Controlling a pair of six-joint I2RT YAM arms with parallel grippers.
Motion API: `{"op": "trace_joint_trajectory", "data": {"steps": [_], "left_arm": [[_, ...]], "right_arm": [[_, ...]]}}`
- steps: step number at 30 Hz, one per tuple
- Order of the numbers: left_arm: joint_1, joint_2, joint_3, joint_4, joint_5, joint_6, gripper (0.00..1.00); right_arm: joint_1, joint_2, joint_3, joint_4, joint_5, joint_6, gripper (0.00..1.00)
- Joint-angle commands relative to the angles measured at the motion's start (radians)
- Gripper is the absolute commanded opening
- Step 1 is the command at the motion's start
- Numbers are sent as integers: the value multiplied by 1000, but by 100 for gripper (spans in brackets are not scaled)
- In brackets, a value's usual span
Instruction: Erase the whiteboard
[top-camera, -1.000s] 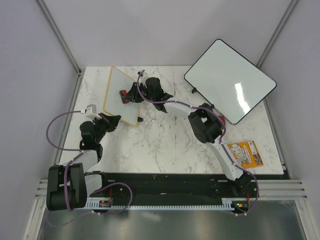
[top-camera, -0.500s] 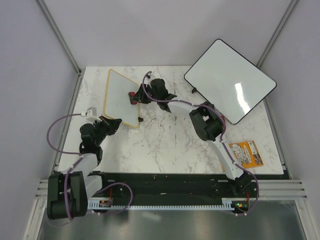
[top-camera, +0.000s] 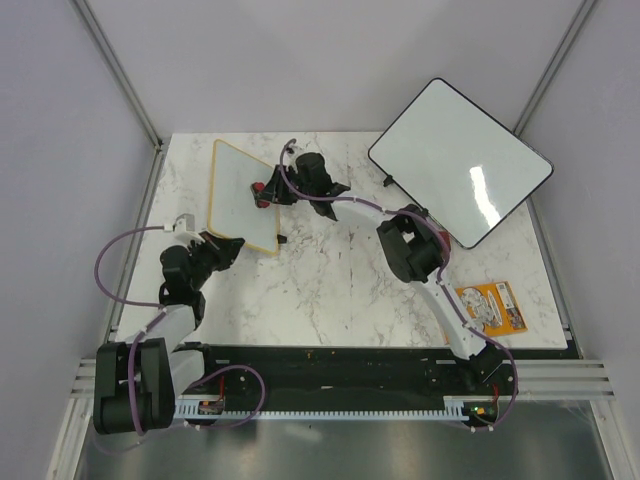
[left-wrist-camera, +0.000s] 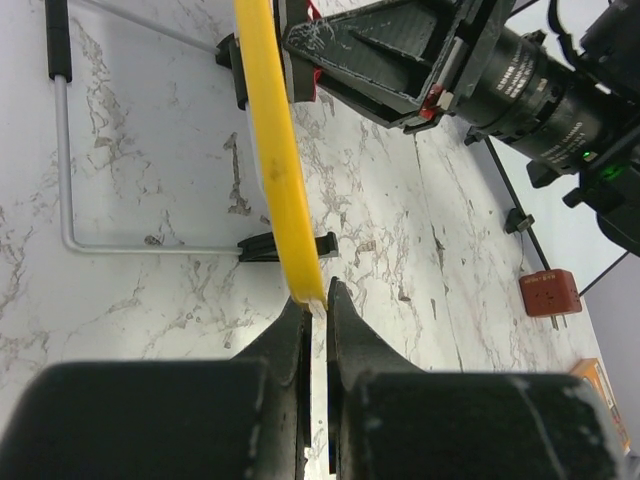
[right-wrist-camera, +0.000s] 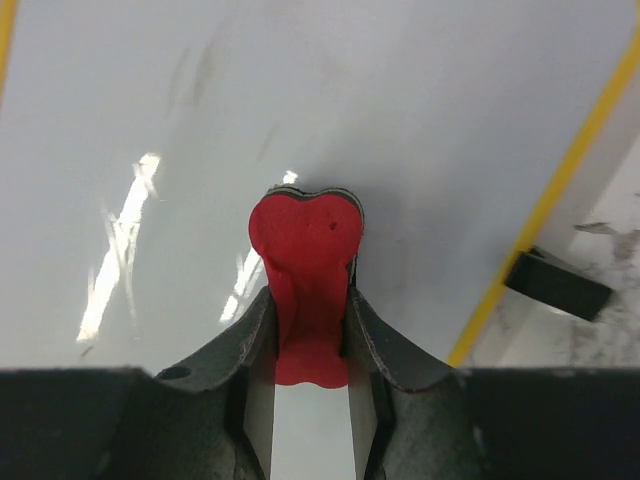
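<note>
The small yellow-framed whiteboard (top-camera: 232, 190) lies at the table's back left, propped on a wire stand (left-wrist-camera: 64, 150). My left gripper (top-camera: 226, 246) is shut on its near corner; in the left wrist view its fingertips (left-wrist-camera: 318, 308) pinch the yellow frame (left-wrist-camera: 272, 140). My right gripper (top-camera: 264, 190) is shut on a red eraser (right-wrist-camera: 305, 262) and presses it against the board's white face (right-wrist-camera: 420, 110). Faint grey marks (right-wrist-camera: 200, 62) show on the board's upper left. A black clip (right-wrist-camera: 558, 283) sits at the frame's edge (right-wrist-camera: 560, 190).
A larger black-framed whiteboard (top-camera: 460, 160) leans at the back right. An orange packet (top-camera: 490, 306) lies at the right near edge. A small red-brown block (left-wrist-camera: 550, 292) sits on the marble table (top-camera: 320, 290). The enclosure walls stand close on both sides.
My right gripper has slid the eraser a little to the right across the board, then slightly back left. My left gripper has kept its hold on the corner, its arm shifting slightly.
</note>
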Motion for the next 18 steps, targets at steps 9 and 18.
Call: {"op": "trace_joint_trajectory", "data": {"steps": [9,18], "left_arm": [[-19,48,9,-46,126,71,2],[-19,41,5,-48,128,76,2]], "right_arm": [[267,-92,16,-83,18,-117,0],[238,35,131,-96,130,-41,0]]}}
